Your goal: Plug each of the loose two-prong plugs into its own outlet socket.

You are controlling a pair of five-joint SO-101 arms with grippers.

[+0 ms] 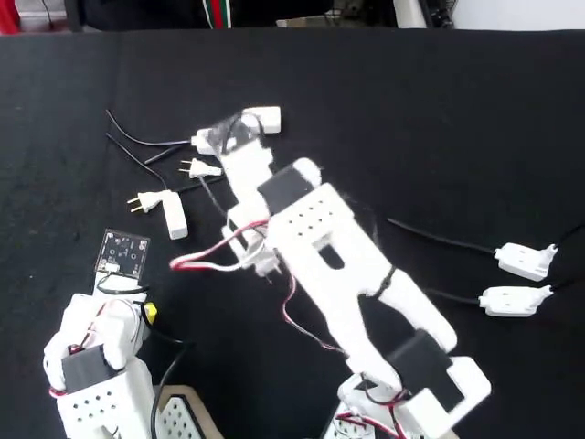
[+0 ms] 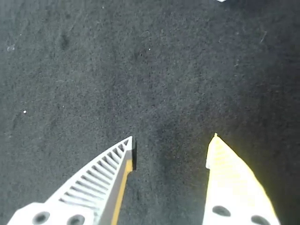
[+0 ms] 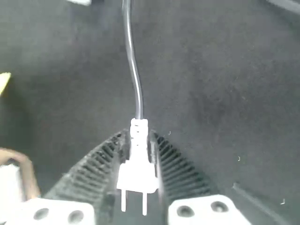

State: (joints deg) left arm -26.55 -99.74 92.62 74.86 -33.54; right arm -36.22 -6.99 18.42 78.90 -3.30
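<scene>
The right gripper (image 3: pixel 137 137) was clamped shut on a white two-prong plug (image 3: pixel 137 174). Its ribbed fingers (image 3: pixel 176 171) pressed both sides of the plug body. The two prongs pointed back toward the wrist, and the black cable (image 3: pixel 133 70) ran straight out ahead over the dark table (image 1: pixel 411 110). In the high view, the right arm (image 1: pixel 347 265) stretched from the near edge toward the far left of the table, and the held plug sat at its tip.

Just beside that tip lay two loose plugs. A second plug (image 1: pixel 201 168) lay on its own black lead, and a third plug (image 1: pixel 164 208) lay against a white outlet socket a little nearer the left arm (image 1: pixel 96 366); its brass prongs pointed away from the right arm.

Two more outlet sockets lay well apart from all of this, at the table's right edge, one (image 1: pixel 523 261) just beyond the other (image 1: pixel 510 300). Each had a black cord, and each had a plug in it.

The left gripper (image 2: pixel 173 140) hung open over bare table with nothing between its fingers — one white (image 2: pixel 110 185), one yellow (image 2: pixel 229 180). The left arm was folded at the near left corner.
</scene>
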